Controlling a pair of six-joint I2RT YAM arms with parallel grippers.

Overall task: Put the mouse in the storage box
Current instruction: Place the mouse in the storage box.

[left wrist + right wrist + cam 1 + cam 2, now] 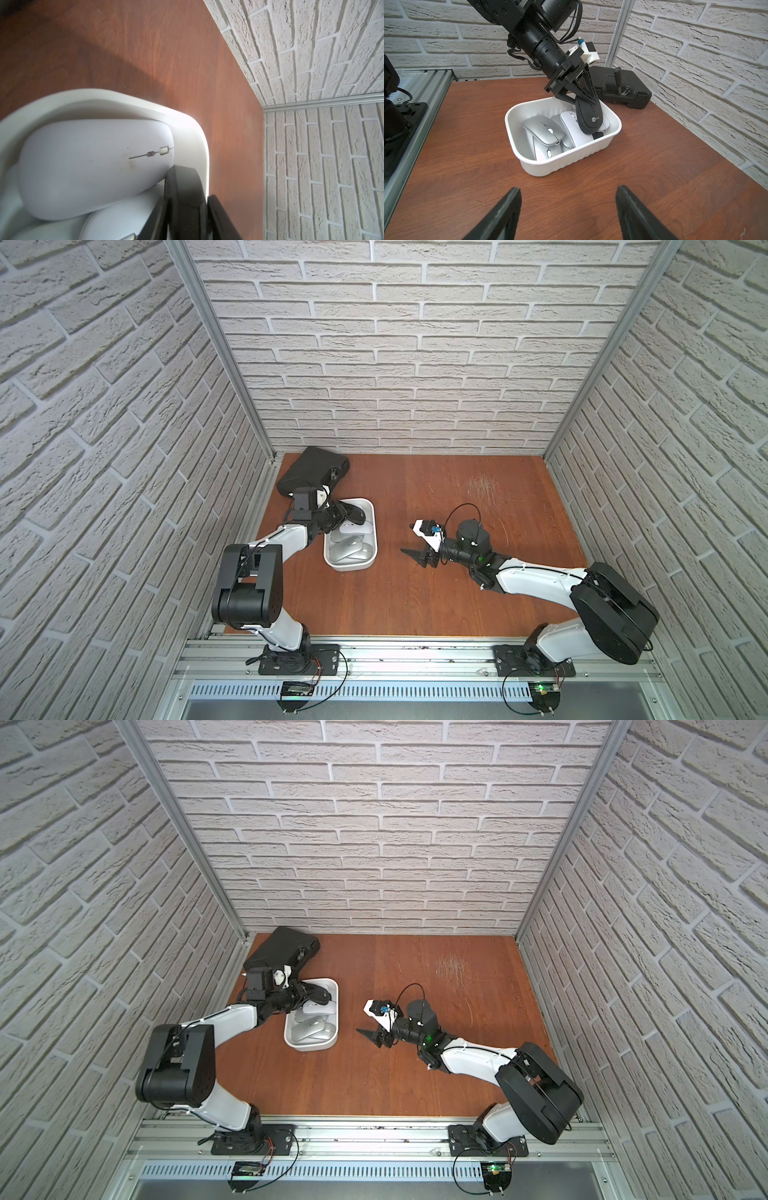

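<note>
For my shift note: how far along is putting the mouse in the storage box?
Done: silver and white mice lie in the storage box. In hand: the black mouse leans tilted into it, between the left fingers, grip unclear. Remaining: let go and withdraw. The right fingers stand open, empty.

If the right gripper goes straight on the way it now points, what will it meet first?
Probably the near wall of the storage box: the open right gripper aims at it across bare table. Its downward tilt is unclear.
</note>
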